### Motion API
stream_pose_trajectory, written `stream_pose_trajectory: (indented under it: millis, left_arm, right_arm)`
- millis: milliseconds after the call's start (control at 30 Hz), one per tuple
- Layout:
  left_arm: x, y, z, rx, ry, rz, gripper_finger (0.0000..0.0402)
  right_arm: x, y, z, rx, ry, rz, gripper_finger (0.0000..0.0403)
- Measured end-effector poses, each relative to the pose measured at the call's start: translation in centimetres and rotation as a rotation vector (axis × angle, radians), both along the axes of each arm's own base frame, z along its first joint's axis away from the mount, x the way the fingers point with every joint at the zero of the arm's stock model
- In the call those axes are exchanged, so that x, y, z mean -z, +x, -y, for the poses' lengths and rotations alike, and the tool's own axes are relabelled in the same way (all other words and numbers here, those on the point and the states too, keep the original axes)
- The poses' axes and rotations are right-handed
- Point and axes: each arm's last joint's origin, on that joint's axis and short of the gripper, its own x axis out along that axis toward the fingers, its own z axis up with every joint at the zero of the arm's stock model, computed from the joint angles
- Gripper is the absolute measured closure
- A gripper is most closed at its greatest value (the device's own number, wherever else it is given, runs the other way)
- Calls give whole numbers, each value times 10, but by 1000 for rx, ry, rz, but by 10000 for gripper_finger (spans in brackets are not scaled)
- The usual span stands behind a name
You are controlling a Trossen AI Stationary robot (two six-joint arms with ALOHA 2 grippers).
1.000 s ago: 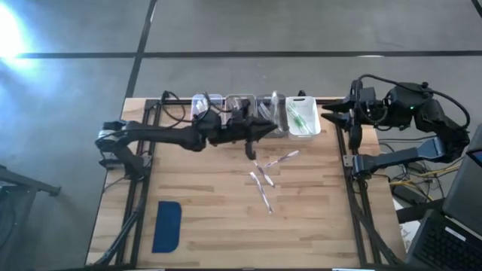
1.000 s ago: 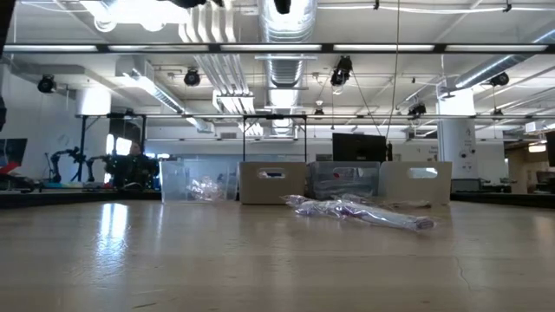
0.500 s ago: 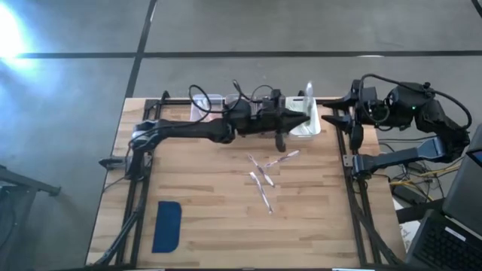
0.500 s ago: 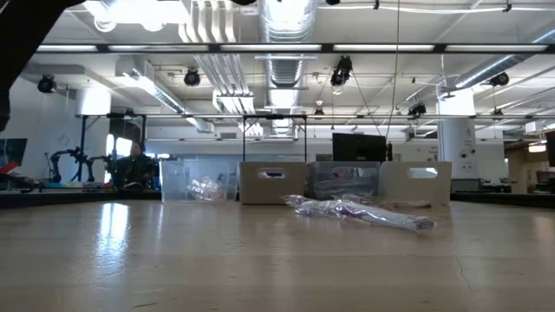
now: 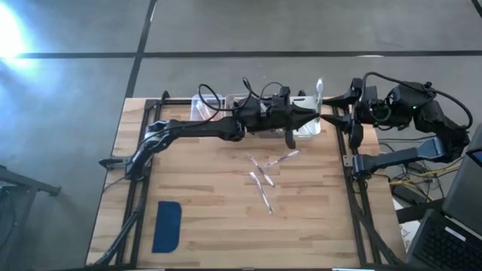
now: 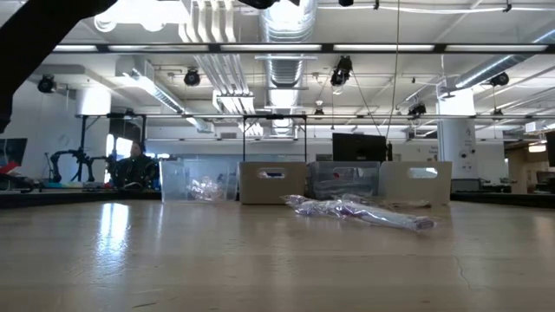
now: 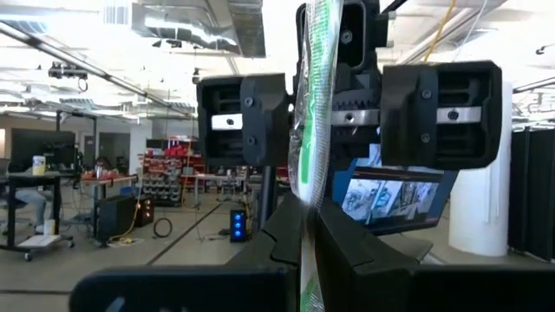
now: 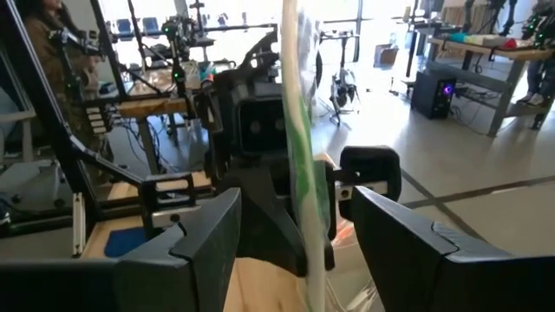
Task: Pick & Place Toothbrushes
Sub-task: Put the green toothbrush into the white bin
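My left gripper (image 5: 310, 114) reaches across the far side of the table and is shut on a wrapped toothbrush with green accents (image 7: 314, 95), which also shows in the high view (image 5: 319, 88). My right gripper (image 8: 303, 247) faces it from the table's right, open. Its two fingers (image 8: 204, 243) stand on either side of the toothbrush (image 8: 299, 130) without touching it. Three more wrapped toothbrushes (image 5: 265, 177) lie flat on the middle of the table and show in the low view too (image 6: 355, 211). My left gripper pinches the toothbrush's lower part (image 7: 307, 217) between its two fingers. The fingers come from the table's left, slanting a little upward, and lie across the toothbrush. The toothbrush stands upright above the fingers, lifted clear of the table and bins.
A row of small bins (image 5: 213, 105) stands along the far edge, partly under my left arm; the white one (image 5: 305, 128) is below the grippers. A flat dark-blue pad (image 5: 167, 226) lies near the front left. The near half of the table has free room.
My left gripper has carried the toothbrush toward the table's right edge and a little up, from above the bins to between my right gripper's fingers. The toothbrush has stayed upright. My right gripper has kept its place, and its fingers now stand wider apart.
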Motion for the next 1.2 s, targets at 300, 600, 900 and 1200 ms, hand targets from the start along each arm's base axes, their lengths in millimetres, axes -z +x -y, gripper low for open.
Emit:
stream_pose_trajectory:
  millis: [300, 600, 900, 1200]
  left_arm:
    - [-2, -1, -4, -8, 13, 6, 387]
    - [-3, -2, -3, 2, 17, 8, 383]
    - [-3, -2, -3, 13, 10, 6, 383]
    - [-3, -2, -2, 27, 9, 4, 320]
  right_arm:
    - [4, 14, 2, 19, -23, -43, 212]
    - [5, 16, 3, 66, -38, -52, 279]
    - [5, 16, 3, 51, -55, -58, 381]
    - [5, 16, 3, 52, -49, -58, 378]
